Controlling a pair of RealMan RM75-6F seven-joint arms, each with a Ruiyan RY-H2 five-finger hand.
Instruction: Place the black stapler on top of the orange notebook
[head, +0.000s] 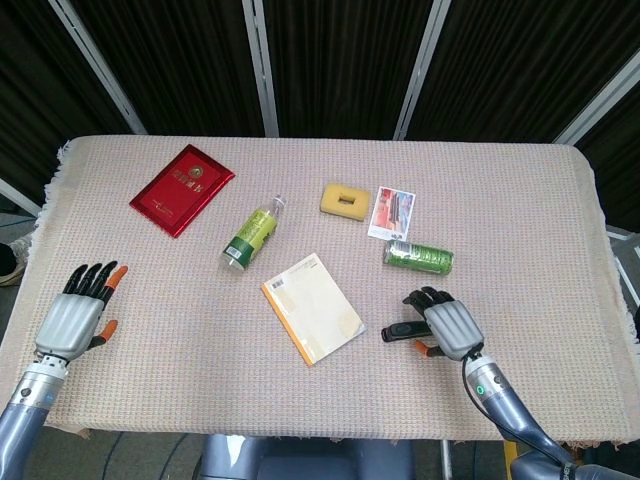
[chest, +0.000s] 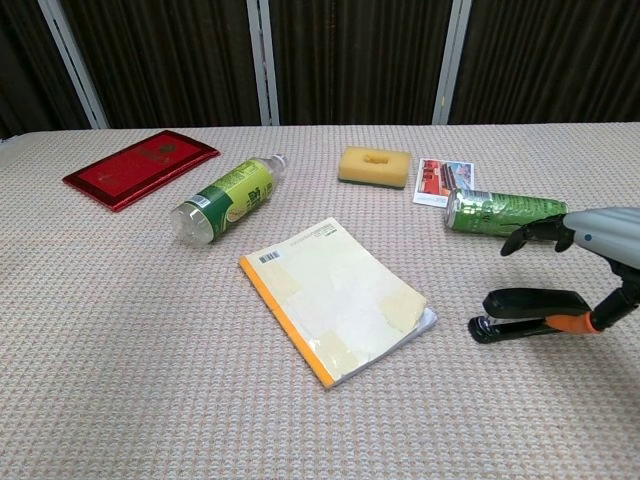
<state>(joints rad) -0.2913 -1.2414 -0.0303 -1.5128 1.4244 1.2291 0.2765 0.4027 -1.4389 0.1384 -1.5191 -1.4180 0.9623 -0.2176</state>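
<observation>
The black stapler (head: 399, 331) (chest: 530, 313) lies flat on the cloth, just right of the orange notebook (head: 313, 308) (chest: 338, 298), a small gap between them. My right hand (head: 446, 327) (chest: 592, 262) arches over the stapler's right end. Its fingers (chest: 528, 233) are spread above the far side, and the orange-tipped thumb (chest: 571, 322) rests against the near side. The stapler is not lifted. My left hand (head: 75, 318) hovers with fingers apart near the table's front left edge, holding nothing; only the head view shows it.
A green can (head: 419, 257) (chest: 503, 212) lies just beyond my right hand. Farther back are a photo card (head: 392, 212), a yellow sponge (head: 346, 199), a green-labelled bottle (head: 252, 234) lying on its side and a red booklet (head: 182, 188). The table's front edge is close behind both hands.
</observation>
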